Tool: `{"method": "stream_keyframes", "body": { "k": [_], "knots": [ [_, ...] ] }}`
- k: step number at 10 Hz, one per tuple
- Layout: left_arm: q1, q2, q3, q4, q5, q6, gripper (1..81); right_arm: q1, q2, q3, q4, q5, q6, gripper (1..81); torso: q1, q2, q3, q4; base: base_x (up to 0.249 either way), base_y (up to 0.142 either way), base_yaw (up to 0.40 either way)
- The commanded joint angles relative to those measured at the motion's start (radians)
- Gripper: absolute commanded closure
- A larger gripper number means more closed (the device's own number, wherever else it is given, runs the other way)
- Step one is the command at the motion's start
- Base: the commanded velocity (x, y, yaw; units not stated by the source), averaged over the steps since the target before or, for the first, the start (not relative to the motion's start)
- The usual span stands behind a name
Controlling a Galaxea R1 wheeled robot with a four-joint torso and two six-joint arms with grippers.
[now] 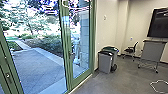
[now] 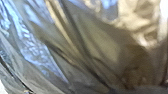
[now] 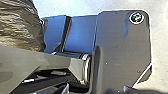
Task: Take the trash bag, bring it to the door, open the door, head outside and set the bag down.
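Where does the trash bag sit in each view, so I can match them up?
Left wrist view: the trash bag, large and close, its folds catching light.
Right wrist view: its crinkled side, beside the robot's dark plate.
Head view: I can give it no place here.
Shared landmark: the floor, in the head and right wrist views.

The wide dark-grey plate has a round fitting.

The shiny, creased, dark trash bag bulges close to the left wrist camera, and the green-framed glass door stands upright toward eleven o'clock.
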Motion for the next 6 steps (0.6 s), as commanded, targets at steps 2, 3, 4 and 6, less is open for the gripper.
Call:
{"method": "stream_keyframes", "body": {
  "k": [2,3,4,6],
  "knots": [
    [-0.073,0.002,0.001,0.007,0.032,0.015,81.1,0.044,0.006,0.004,-0.011,-0.056,-0.006,1.0,0.0,0.0,0.0,0.0,0.123,0.0,0.0],
    [-0.073,0.003,0.001,0.007,0.032,0.018,81.1,0.044,0.009,0.004,-0.011,-0.056,-0.006,1.0,0.0,0.0,0.0,0.0,0.133,0.0,0.0],
    [-0.073,0.003,0.001,0.007,0.032,0.023,81.1,0.044,0.01,0.004,-0.011,-0.056,-0.006,1.0,0.0,0.0,0.0,0.0,0.133,0.0,0.0],
    [-0.073,0.002,0.001,0.007,0.032,0.025,81.1,0.044,0.015,0.004,-0.012,-0.056,-0.006,1.0,0.0,0.0,0.0,0.0,0.133,-0.03,0.0]
  ]
}}
